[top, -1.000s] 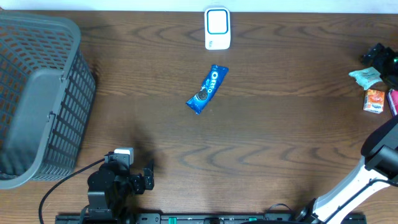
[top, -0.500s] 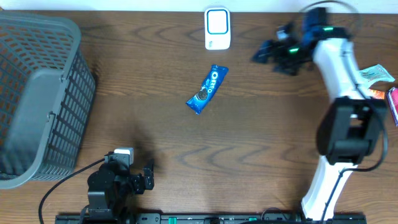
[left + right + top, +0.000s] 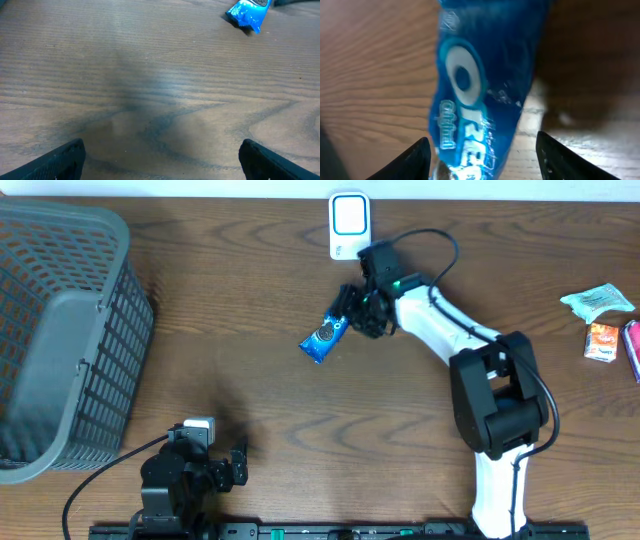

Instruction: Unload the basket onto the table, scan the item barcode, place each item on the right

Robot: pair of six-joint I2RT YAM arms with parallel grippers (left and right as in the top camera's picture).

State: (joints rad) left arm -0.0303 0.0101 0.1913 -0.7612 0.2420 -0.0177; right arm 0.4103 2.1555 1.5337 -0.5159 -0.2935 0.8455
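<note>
A gray mesh basket (image 3: pixel 100 370) stands at left — a pale packet (image 3: pixel 597 301) and orange box (image 3: pixel 601 341) far right.

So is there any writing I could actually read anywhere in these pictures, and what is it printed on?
"OREO": on the blue biscuit packet, running sideways in the right wrist view and partly cut off by the picture's edge.
Small word beside that name: too blurred to read.
White device at the table's far edge: a tiny mark, too small to read.
Small packets at the right edge: print too small to read.
</note>
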